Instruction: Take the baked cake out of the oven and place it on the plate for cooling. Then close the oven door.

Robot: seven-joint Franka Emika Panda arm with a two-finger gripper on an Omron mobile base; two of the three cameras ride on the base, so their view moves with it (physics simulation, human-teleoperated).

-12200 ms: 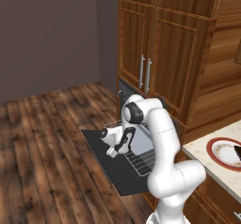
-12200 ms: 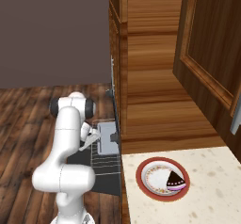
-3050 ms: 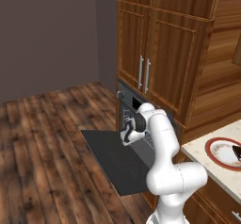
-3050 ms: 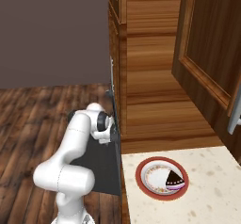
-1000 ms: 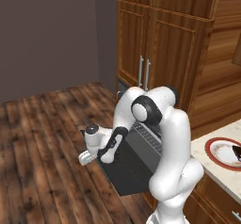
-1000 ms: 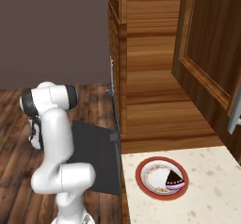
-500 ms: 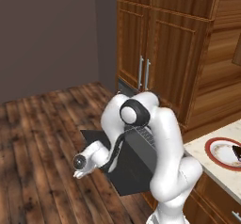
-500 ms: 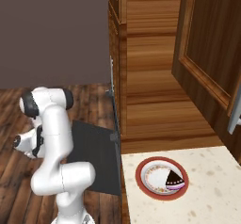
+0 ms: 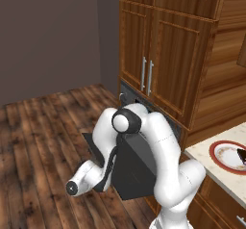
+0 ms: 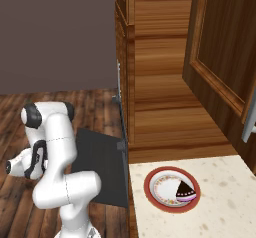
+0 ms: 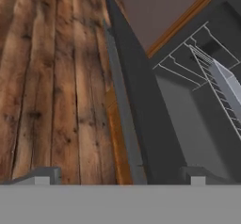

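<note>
My gripper (image 11: 120, 178) hangs low beside the outer edge of the oven door (image 9: 137, 168), my two fingers spread as wide as they go and holding nothing; one fingertip (image 11: 44, 175) sits over the wooden floor (image 9: 43, 141), the other over the door's dark panel. In the hand view the door's bar handle (image 11: 123, 110) runs between my fingers, and I cannot tell whether I touch it. The door lies fully lowered, flat open, with open floor on its outer side and the wall (image 9: 48, 35) well apart. Past the door's edge the oven (image 11: 197, 105) cavity shows its wire rack (image 11: 214, 84) and a pale blue-grey tray (image 11: 228, 84), cut off at the frame's edge. The baked cake (image 10: 186, 190) lies on the plate (image 10: 172, 189) on the speckled counter (image 10: 220, 202), near the counter's front edge and beside the wooden cabinets (image 9: 163, 55). In the left base view the plate is cropped at the frame's edge. No writing is legible anywhere; the plate's pattern is too faint to read.
</note>
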